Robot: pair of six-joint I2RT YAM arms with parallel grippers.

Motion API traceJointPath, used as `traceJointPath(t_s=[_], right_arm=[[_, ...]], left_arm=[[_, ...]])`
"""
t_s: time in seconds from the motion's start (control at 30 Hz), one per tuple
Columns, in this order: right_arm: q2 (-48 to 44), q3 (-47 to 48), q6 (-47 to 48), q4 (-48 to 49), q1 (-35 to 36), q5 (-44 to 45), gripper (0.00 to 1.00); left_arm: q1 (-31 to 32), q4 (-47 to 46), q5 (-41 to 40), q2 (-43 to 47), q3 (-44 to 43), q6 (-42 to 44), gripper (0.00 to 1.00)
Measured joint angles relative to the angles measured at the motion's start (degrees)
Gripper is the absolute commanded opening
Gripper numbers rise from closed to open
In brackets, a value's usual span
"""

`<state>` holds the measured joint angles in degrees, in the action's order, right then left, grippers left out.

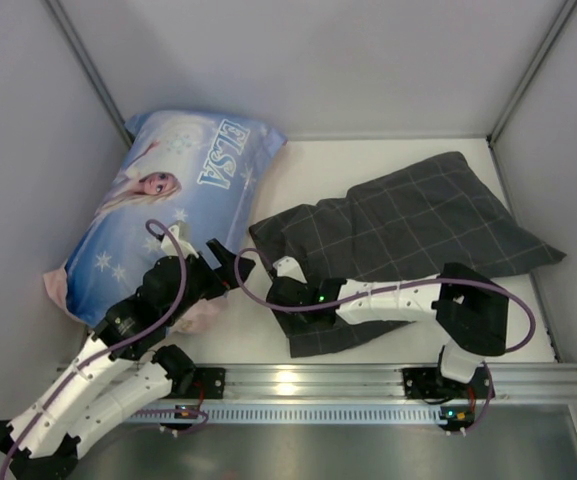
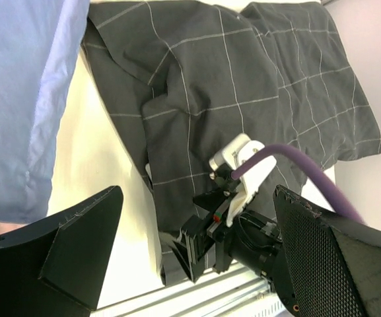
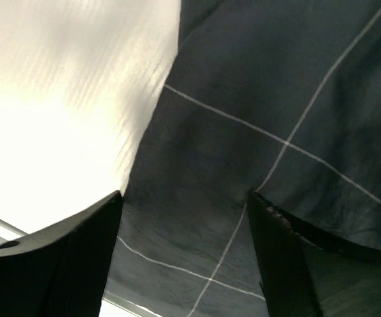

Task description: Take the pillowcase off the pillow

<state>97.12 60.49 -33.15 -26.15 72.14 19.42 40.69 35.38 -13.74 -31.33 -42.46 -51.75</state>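
dark grey grid-check fabric pillowcase lies rumpled on the white surface, right of the light blue ELSA-print pillow. right end effector sits over its near-left edge, jaws apart w/ fabric betw them, not pinched. left end effector spread wide, grasping nothing
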Motion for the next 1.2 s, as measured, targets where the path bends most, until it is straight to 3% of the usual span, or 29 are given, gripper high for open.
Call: traceJointPath(t_s=[0.1,0.27,0.33,0.37,0.4,0.47,0.73,0.87,1.13,1.2], right_arm=[[0.31,0.39,-0.22,0.63,-0.04,0.07,0.53],[0.31,0.39,-0.52,1.31,-0.04,0.33,0.5],[0.33,0.39,-0.52,1.36,-0.17,0.35,0.53],[0.37,0.39,-0.5,1.42,-0.22,0.35,0.66],[0.42,0.39,-0.61,1.53,-0.31,0.31,0.73],[0.42,0.37,-0.66,1.9,-0.37,0.26,0.8],[1.11,1.29,-1.73,2.93,-0.39,0.72,0.79],[3.93,3.37,-4.28,2.95,-0.87,3.54,0.56],[4.76,2.54,-7.61,2.64,-1.64,8.68,0.33],[3.78,1.57,-7.52,2.38,-1.73,9.55,0.2]], left_arm=[[0.0,0.28,0.98,-0.55,0.22,-0.72,0.99],[0.0,0.46,2.34,-1.31,0.66,-0.98,0.99],[0.0,0.68,2.64,-1.53,0.81,-1.07,0.99],[0.0,0.7,2.8,-1.68,0.87,-1.09,0.99],[0.0,0.72,2.93,-1.84,0.87,-1.09,0.99],[0.0,0.72,3.37,-2.03,0.87,-1.07,0.99],[0.0,0.74,3.72,-2.05,0.87,-1.07,0.99],[0.0,0.85,3.8,-2.01,0.9,-1.09,0.99],[0.0,1.88,3.63,0.0,0.9,-1.05,0.99],[0.0,1.92,3.63,-0.07,0.87,-1.05,0.99]])
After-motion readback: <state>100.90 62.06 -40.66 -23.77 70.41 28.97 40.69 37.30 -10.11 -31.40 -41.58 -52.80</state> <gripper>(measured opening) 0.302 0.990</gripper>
